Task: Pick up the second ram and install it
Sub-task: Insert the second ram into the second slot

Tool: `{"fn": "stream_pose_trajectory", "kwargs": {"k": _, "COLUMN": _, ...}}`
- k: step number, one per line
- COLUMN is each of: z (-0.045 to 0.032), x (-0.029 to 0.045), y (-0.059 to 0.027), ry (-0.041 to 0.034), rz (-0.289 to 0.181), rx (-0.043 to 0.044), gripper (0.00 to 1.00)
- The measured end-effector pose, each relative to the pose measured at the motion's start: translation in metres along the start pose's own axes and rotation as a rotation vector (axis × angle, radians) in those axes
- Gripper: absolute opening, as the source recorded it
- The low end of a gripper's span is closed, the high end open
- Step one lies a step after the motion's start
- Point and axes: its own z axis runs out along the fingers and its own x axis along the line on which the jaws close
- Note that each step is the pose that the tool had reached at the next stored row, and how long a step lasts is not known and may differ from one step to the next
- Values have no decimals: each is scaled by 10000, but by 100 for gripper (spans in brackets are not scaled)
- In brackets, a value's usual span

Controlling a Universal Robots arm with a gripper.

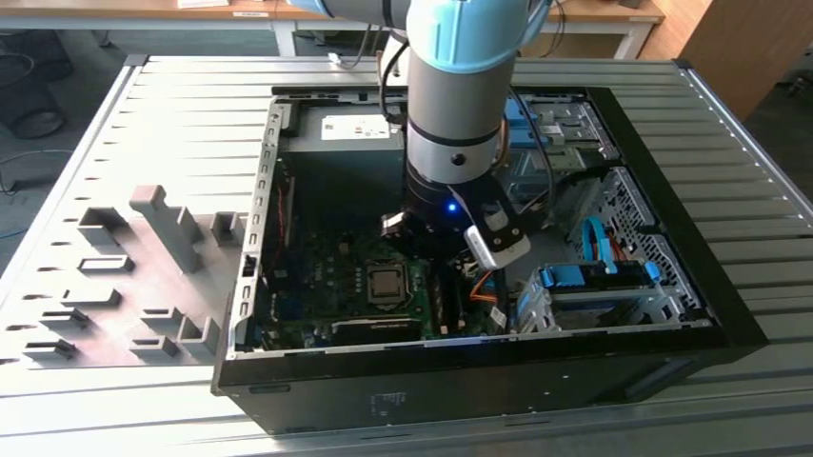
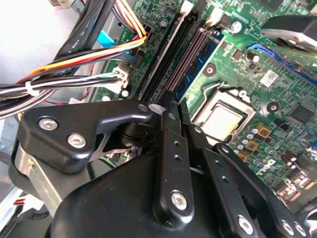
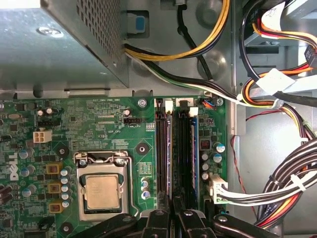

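End effector (image 2: pixel 171 116) sits closed, apparently gripping the second ram (image 3: pixel 177 163) edge-on over motherboard slots (image 3: pixel 163 148).

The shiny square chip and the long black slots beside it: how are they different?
The chip is square and silvery; the slots are long, thin and black. A metal frame holds the chip; the slots have pale end clips. Both sit on the green motherboard.
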Motion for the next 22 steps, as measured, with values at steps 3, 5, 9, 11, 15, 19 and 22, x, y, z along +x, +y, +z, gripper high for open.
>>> {"fn": "stream_pose_trajectory", "kwargs": {"k": 3, "z": -1, "x": -9, "y": 0, "ry": -1, "rz": -122, "rx": 1, "gripper": 14}}
{"fn": "stream_pose_trajectory", "kwargs": {"k": 5, "z": -1, "x": -15, "y": 0, "ry": 4, "rz": -169, "rx": -1, "gripper": 14}}
{"fn": "stream_pose_trajectory", "kwargs": {"k": 9, "z": 9, "x": -20, "y": 4, "ry": 17, "rz": -178, "rx": -7, "gripper": 14}}
{"fn": "stream_pose_trajectory", "kwargs": {"k": 11, "z": 20, "x": -20, "y": 5, "ry": 18, "rz": -178, "rx": -16, "gripper": 14}}
{"fn": "stream_pose_trajectory", "kwargs": {"k": 15, "z": 40, "x": -20, "y": 6, "ry": 18, "rz": -179, "rx": -18, "gripper": 14}}
{"fn": "stream_pose_trajectory", "kwargs": {"k": 19, "z": 55, "x": -19, "y": 6, "ry": 18, "rz": -179, "rx": -19, "gripper": 14}}
{"fn": "stream_pose_trajectory", "kwargs": {"k": 22, "z": 84, "x": -18, "y": 8, "ry": 20, "rz": -179, "rx": -20, "gripper": 14}}
